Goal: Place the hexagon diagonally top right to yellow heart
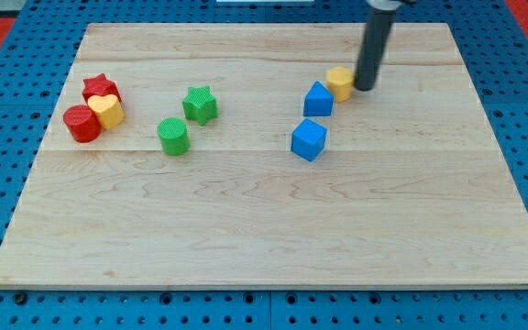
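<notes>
Camera view: my tip (365,88), a bare rod holding nothing, touches the right side of the yellow hexagon (340,82) in the upper right of the board (264,238). Two blue blocks (318,99) (308,139) sit just below-left. The yellow heart (108,110) lies far left, between a red star (100,89) and a red cylinder (82,124).
</notes>
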Robot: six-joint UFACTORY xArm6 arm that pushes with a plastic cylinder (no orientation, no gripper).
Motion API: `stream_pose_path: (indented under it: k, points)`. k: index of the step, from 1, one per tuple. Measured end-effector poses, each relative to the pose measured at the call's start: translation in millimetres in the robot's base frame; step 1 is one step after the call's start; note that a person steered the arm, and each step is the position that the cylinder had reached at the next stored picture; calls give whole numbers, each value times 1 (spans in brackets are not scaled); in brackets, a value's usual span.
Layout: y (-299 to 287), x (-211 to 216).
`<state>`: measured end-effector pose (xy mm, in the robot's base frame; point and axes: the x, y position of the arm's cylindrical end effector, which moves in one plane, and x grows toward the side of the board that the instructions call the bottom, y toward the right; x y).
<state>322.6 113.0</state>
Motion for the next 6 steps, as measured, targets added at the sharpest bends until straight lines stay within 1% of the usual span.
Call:
stream_pose_path:
  k: [1, 2, 3, 4, 5, 6]
  points:
    - [-52, -27]
    - [-99, -36]
    - [-47, -26]
    - [-63, 14]
    - [-148, -9]
    - [-146, -14]
